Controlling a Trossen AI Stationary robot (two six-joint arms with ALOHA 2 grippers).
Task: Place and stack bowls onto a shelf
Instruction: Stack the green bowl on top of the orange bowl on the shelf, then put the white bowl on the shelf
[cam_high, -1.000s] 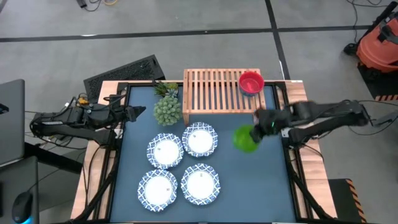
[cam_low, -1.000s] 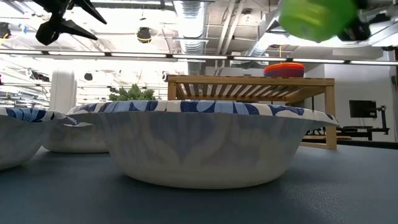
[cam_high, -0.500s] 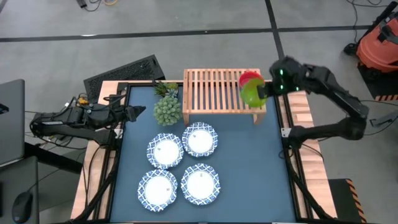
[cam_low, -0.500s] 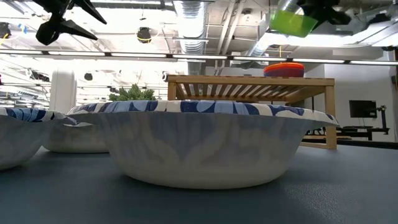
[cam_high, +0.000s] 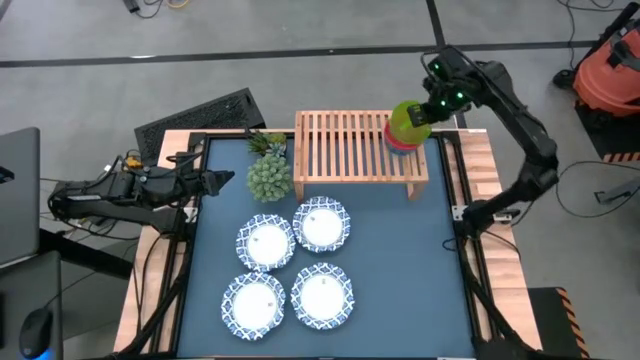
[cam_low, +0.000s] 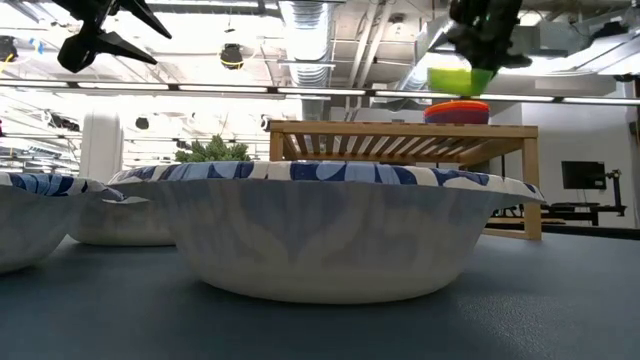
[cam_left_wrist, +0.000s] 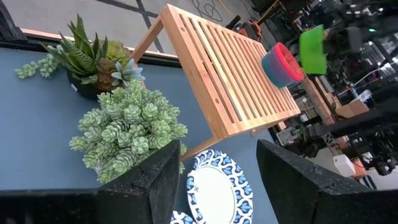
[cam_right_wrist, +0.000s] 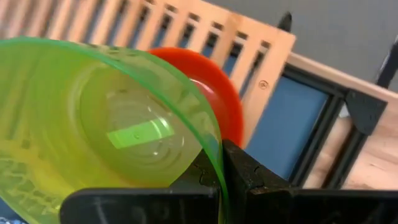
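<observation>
My right gripper (cam_high: 428, 110) is shut on the green bowl (cam_high: 407, 120), held just above a stack of small bowls with the red one (cam_right_wrist: 214, 87) on top. That stack (cam_low: 457, 110) stands on the far right corner of the light-wood shelf (cam_high: 350, 148). Four blue-and-white patterned bowls (cam_high: 266, 243) (cam_high: 321, 224) (cam_high: 253, 303) (cam_high: 322, 296) rest on their bases on the blue table top, in a square in front of the shelf. My left gripper (cam_high: 225, 180) waits open at the table's left edge, touching nothing. My right gripper pinches the green bowl's rim (cam_right_wrist: 219, 152), one finger inside the bowl and one outside. The fingers (cam_right_wrist: 245, 177) come slanting down from the table's far right side. The bowl is lifted clear, tilted, right over the red bowl (cam_high: 398, 144).
Two potted plants (cam_high: 268, 170) stand on the table left of the shelf. The shelf's slats (cam_left_wrist: 217, 74) left of the stack are bare. The wooden table border (cam_high: 490, 170) runs around the top. An orange vacuum (cam_high: 610, 70) stands on the floor beyond the right side.
My right gripper, still shut on the green bowl, has swung from over the table's right middle toward the far edge and over the shelf. It rose first, then came down over the red-topped stack. The left arm has kept still.
</observation>
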